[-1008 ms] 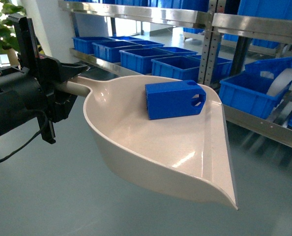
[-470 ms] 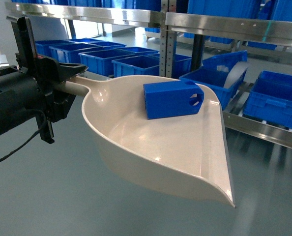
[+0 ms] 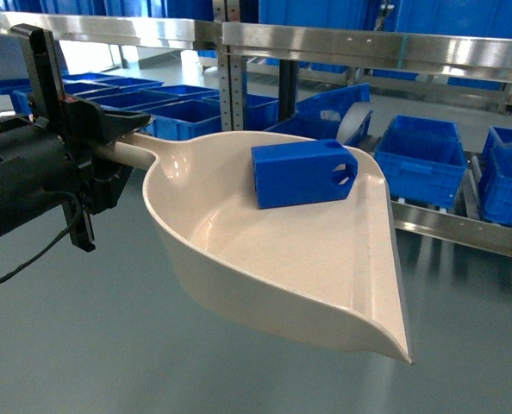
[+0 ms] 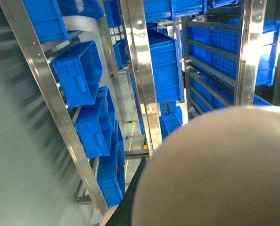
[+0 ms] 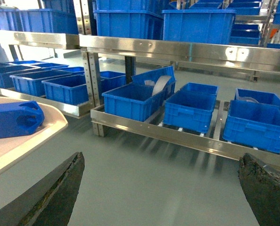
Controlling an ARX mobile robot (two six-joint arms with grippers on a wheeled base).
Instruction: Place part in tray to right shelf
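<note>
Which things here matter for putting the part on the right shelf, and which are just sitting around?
Job: blue part; cream tray carrying it; left gripper on the tray handle; steel right shelf.
Bystanders: blue crates on the racks; grey floor.

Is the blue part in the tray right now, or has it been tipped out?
In. The blue part lies on its side inside the tray, near the far wall, held out by the left gripper.

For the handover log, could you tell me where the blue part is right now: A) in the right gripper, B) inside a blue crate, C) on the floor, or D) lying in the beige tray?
D: the part lies inside the tray, whose handle the left gripper holds.
</note>
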